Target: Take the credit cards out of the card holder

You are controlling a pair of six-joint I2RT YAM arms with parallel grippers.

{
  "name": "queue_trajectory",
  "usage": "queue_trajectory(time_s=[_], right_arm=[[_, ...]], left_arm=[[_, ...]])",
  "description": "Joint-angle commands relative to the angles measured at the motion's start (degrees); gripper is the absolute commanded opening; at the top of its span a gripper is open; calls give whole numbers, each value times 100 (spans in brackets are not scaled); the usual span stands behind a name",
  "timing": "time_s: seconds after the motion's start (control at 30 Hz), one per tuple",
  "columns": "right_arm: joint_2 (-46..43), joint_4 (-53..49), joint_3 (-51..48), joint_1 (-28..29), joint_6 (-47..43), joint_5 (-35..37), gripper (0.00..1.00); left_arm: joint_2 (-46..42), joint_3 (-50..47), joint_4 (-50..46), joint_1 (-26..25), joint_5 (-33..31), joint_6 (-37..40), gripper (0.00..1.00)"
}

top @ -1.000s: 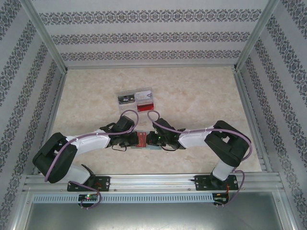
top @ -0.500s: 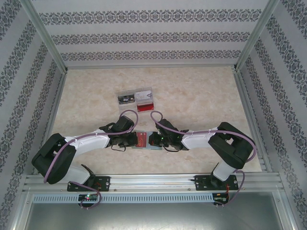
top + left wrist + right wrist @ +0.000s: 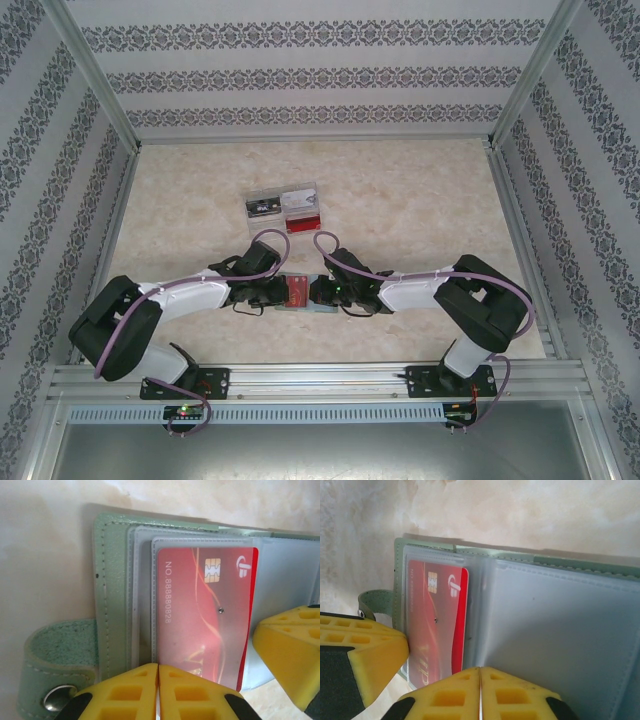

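The card holder [image 3: 112,580] lies open on the tabletop, near the middle of the near edge, between both grippers. A red card [image 3: 200,620] sits in its clear pocket. Left gripper [image 3: 158,680]: fingers together at the holder's edge. Right gripper [image 3: 480,685]: fingers together. Whether either pinches the holder: cannot tell.

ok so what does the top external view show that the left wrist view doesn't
Top external adds: the clear plastic box lying farther out on the marbled table, apart from both arms. Left wrist adds: the gold chip and printed number on the reddish plastic card, plus the metal snap on the side tab. Both: that card in a pocket of the open grey-green bifold wallet, with the shut left gripper and the right gripper at opposite sides.
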Motion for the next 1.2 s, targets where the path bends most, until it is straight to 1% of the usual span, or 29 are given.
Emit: queue_trajectory(time_s=[0.0, 0.13, 0.43, 0.63, 0.77, 1.17], right_arm=[[62, -19, 119, 5, -103, -67, 15], [94, 24, 145, 5, -97, -107, 17], [137, 155, 164, 14, -69, -211, 16], [-223, 99, 14, 19, -83, 94, 16], [-283, 66, 57, 31, -128, 64, 16], [206, 209, 117, 32, -39, -108, 18]], left_arm=[[139, 53, 73, -24, 79, -67, 11], [163, 49, 61, -27, 71, -62, 11], [137, 75, -17, -36, 35, -65, 11], [140, 74, -48, -32, -1, -67, 11], [139, 77, -64, -32, -3, -58, 11], [126, 77, -85, -31, -10, -52, 11]])
